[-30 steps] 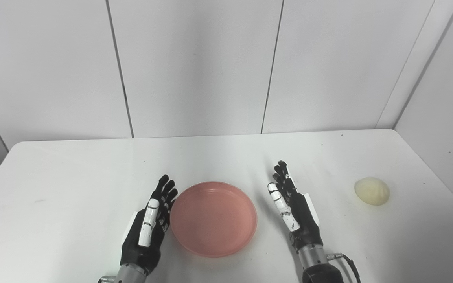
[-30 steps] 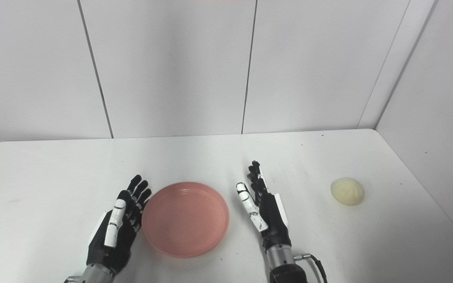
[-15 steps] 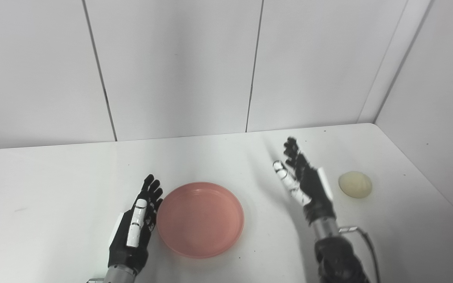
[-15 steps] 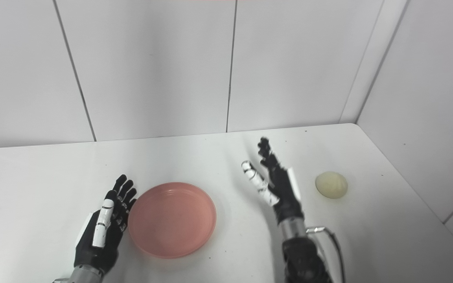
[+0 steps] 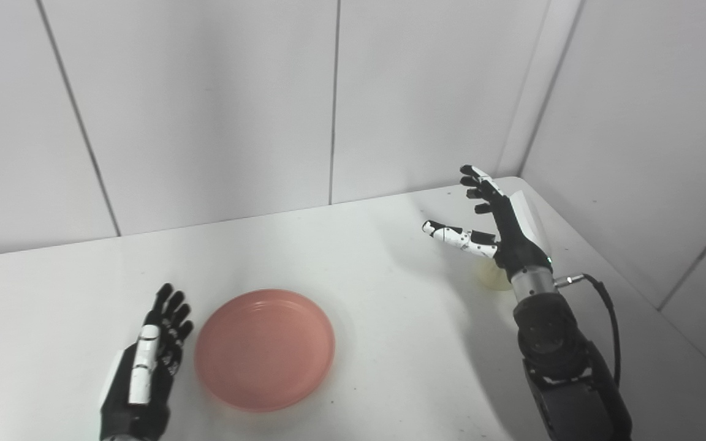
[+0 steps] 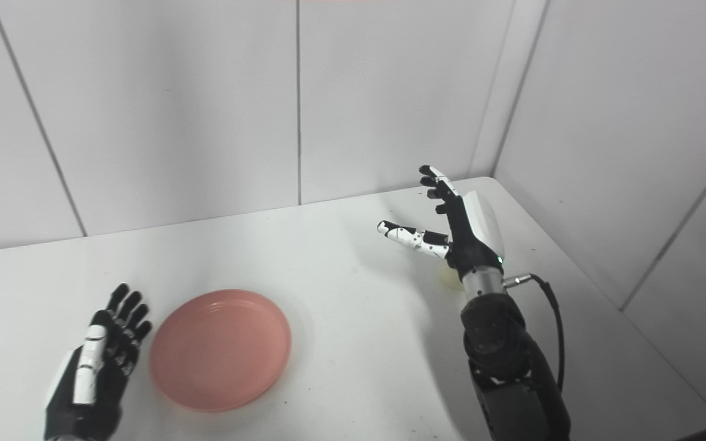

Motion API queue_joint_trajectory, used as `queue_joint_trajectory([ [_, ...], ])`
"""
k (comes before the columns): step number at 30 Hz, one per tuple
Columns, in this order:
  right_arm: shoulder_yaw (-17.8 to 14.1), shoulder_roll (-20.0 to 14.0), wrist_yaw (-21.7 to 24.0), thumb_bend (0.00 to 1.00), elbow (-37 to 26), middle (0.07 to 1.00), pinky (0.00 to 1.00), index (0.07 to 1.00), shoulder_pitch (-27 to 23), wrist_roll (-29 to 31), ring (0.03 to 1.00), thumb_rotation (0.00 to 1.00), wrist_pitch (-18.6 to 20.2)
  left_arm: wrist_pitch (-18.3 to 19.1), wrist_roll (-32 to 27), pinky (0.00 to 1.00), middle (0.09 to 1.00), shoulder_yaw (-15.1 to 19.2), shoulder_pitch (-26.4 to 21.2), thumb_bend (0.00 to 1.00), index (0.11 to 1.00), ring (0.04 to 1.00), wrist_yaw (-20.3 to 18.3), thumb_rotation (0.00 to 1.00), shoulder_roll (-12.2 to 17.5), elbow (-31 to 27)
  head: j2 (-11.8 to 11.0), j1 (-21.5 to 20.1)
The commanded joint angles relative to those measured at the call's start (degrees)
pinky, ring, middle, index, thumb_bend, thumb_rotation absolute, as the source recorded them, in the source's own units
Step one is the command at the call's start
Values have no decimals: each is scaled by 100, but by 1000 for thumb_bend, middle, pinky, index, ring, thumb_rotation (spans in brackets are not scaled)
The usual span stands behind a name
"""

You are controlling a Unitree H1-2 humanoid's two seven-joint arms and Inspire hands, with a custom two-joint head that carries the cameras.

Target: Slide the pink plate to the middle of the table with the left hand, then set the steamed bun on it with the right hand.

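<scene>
While your left hand (image 5: 138, 373) is held thumb side up, fingers (image 5: 166, 306) extended and holding nothing, the pink plate (image 5: 265, 349) sits just beside it. Farther right, your right hand (image 5: 500, 220) hovers with fingers wide, empty, above the steamed bun (image 5: 493, 277), which it mostly hides.

A smooth, faintly glossy finish is shown by the pink plate (image 5: 265, 348). The worktop (image 5: 359, 257) is seen as smooth, matt white. The right hand (image 5: 500, 226) is cased in hard black and white plastic.
</scene>
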Motion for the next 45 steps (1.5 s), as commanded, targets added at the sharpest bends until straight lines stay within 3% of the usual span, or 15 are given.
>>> queue_joint_trajectory([
  [1,15,-276,0,777,-279,851,720,867,-171,-379,814,478,308,-38,-105,1000,1000,57,-52,552,983,1000,-65,911,57,111,0,-9],
  [4,-4,-418,148,796,-336,880,712,875,-152,-626,838,489,658,-31,-153,1000,991,109,-59,554,968,1000,-90,891,71,129,-30,-118],
  [7,-251,-395,501,809,-340,882,691,879,-146,-1016,835,487,800,-51,-165,1000,996,110,-65,550,974,1000,-124,907,123,152,-41,-220],
  [14,-823,-167,1527,835,-364,919,760,889,-239,-2080,906,410,803,75,-268,1000,990,132,-93,545,967,1000,-162,903,170,145,-52,-342],
  [20,-1134,-69,2362,883,-295,923,733,889,-306,-2836,895,369,802,103,-289,1000,986,136,-112,551,964,1000,-153,889,172,163,-38,-344],
  [27,-1186,27,2986,900,-183,913,704,891,-350,-3301,863,316,801,136,-247,1000,980,133,-89,551,962,1000,-134,888,155,108,-46,-323],
  [33,-935,-28,3017,907,173,883,691,873,-336,-3489,835,302,802,199,-248,1000,959,127,-67,586,940,979,-120,853,137,40,-70,-289],
  [39,-787,-84,2903,914,575,875,685,859,-391,-3399,816,313,801,395,-257,1000,977,107,-51,577,953,1000,-134,880,179,-79,-78,-295],
  [43,-791,-42,2856,910,731,881,728,859,-419,-3279,826,292,801,429,-293,1000,992,122,-60,568,965,1000,-178,883,192,-85,-70,-301],
  [45,-772,-24,2783,912,895,872,818,857,-445,-3267,837,278,801,395,-300,1000,986,139,-76,574,957,1000,-177,870,189,-37,-67,-301],
])
